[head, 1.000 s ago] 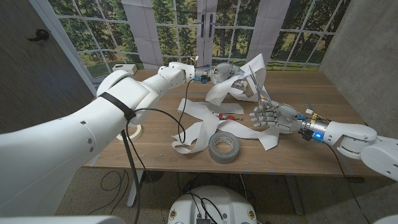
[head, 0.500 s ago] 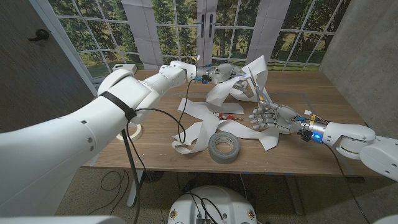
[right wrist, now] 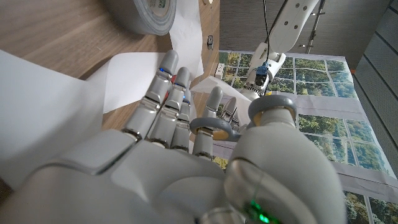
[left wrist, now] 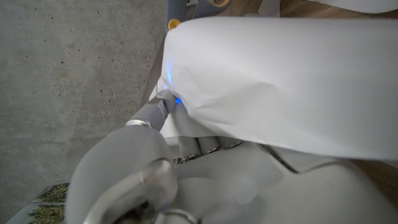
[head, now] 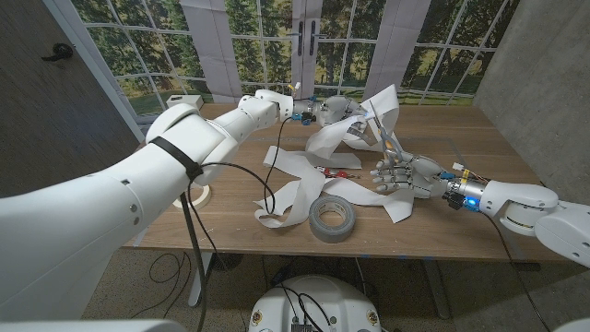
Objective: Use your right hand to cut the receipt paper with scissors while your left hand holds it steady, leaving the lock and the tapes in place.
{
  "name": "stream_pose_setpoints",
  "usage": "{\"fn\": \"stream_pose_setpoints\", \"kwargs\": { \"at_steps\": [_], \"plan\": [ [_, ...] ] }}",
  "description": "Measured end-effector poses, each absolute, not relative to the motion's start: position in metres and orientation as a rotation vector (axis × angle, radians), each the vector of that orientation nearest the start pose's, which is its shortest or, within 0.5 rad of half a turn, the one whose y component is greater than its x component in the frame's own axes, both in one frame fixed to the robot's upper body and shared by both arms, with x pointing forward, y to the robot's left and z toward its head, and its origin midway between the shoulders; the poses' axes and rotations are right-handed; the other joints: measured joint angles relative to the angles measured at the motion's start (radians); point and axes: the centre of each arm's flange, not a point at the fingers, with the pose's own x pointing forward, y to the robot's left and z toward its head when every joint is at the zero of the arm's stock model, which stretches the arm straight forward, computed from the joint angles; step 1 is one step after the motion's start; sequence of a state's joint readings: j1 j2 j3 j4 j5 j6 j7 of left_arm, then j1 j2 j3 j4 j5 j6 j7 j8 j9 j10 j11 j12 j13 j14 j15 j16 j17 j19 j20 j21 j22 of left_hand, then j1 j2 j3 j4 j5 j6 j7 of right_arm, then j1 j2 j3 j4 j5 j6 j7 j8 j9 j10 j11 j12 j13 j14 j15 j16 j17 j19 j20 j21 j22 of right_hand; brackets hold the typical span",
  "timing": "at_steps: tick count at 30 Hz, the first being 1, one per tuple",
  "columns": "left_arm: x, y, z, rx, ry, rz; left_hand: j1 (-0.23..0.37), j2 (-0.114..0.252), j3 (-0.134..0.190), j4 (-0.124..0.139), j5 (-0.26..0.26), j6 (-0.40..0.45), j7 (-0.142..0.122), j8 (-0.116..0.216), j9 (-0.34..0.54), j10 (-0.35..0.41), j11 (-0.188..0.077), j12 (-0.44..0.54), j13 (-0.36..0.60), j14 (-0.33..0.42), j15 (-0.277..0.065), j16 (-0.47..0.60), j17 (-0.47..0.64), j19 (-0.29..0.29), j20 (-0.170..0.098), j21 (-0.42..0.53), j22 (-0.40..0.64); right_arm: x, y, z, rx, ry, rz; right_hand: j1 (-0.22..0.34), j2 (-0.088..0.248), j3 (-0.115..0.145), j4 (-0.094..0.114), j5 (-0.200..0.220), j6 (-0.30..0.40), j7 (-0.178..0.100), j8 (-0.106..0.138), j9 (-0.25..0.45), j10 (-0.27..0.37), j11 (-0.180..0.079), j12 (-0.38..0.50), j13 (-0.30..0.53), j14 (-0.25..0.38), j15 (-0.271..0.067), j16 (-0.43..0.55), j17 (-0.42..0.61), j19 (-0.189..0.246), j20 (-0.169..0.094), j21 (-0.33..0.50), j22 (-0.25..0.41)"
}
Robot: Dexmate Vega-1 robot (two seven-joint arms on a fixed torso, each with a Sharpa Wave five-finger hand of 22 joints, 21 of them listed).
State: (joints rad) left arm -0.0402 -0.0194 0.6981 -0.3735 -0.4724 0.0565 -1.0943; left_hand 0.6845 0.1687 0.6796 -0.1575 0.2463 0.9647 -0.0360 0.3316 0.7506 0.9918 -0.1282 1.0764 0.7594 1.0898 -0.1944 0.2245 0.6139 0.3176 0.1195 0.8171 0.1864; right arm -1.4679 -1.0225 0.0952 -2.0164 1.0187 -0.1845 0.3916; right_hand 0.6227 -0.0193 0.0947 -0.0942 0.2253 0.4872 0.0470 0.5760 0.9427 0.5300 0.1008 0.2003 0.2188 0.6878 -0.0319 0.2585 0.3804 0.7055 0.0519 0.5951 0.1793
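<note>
**Scissors raised to the lifted paper, cut not yet made**

From the head camera I see my left hand [head: 334,111] at the far side of the counter [head: 442,129], holding a loop of the receipt paper [head: 378,100] up off the wood; its fingers are closed on the paper, though the wrist picture is too smothered in white for me to say how firmly; the rest of the paper trails in loose curls across the counter toward the tape [head: 332,219] at the near edge. My right hand [head: 398,173] sits just right of the curls with the scissors [head: 387,138] in its grasp, thumb through a handle ring in the wrist view, blades pointing up at the raised strip; whether the blades are parted I cannot tell. I judge this the lining-up step; the strip looks whole. The next move calls for sliding the blades across the taut part near the left hand, then squeezing, while keeping clear of the tape. The lock I cannot pick out.
</note>
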Motion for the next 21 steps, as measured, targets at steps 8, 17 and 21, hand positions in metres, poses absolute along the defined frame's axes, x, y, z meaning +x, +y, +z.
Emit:
{"fn": "stream_pose_setpoints", "kwargs": {
  "at_steps": [8,17,21],
  "plan": [
    [0.6691,0.0126,0.1192,0.381,-0.133,-1.307,0.000,0.000,0.000,0.000,0.000,0.000,0.000,0.000,0.001,-0.005,0.005,0.007,0.000,0.000,0.000,0.000,0.002,0.000,0.000,0.000,0.000,0.4765,-0.3164,-0.0504,-0.113,-0.225,0.717,0.005,0.005,0.000,0.000,0.000,0.000,0.000,0.000,0.000,-0.002,0.002,0.000,0.000,0.000,0.000,0.000,0.000,0.000,0.000,0.000,0.000],
    [0.6672,0.0116,0.1192,0.391,-0.133,-1.322,0.000,0.000,0.000,0.000,-0.006,0.000,0.000,0.000,0.001,-0.005,0.005,0.007,-0.005,0.000,0.000,0.000,0.002,0.000,0.000,0.000,0.000,0.4744,-0.3166,-0.0509,-0.111,-0.230,0.717,0.011,0.011,0.000,0.000,0.000,0.000,0.000,-0.008,0.000,-0.002,0.002,0.000,0.000,0.000,0.000,0.000,0.000,0.000,0.000,-0.004,0.000],
    [0.6662,0.0113,0.1191,0.394,-0.133,-1.330,0.000,0.000,0.000,0.000,-0.006,0.000,0.000,0.000,0.001,-0.005,0.005,0.011,-0.005,0.000,0.000,0.000,0.002,0.000,0.000,0.000,0.000,0.4733,-0.3160,-0.0509,-0.112,-0.231,0.719,0.021,0.021,0.006,-0.006,0.000,0.000,0.000,-0.008,0.000,-0.003,0.003,0.000,0.000,-0.003,-0.003,0.000,0.000,0.000,0.000,-0.004,0.000]
  ]
}}
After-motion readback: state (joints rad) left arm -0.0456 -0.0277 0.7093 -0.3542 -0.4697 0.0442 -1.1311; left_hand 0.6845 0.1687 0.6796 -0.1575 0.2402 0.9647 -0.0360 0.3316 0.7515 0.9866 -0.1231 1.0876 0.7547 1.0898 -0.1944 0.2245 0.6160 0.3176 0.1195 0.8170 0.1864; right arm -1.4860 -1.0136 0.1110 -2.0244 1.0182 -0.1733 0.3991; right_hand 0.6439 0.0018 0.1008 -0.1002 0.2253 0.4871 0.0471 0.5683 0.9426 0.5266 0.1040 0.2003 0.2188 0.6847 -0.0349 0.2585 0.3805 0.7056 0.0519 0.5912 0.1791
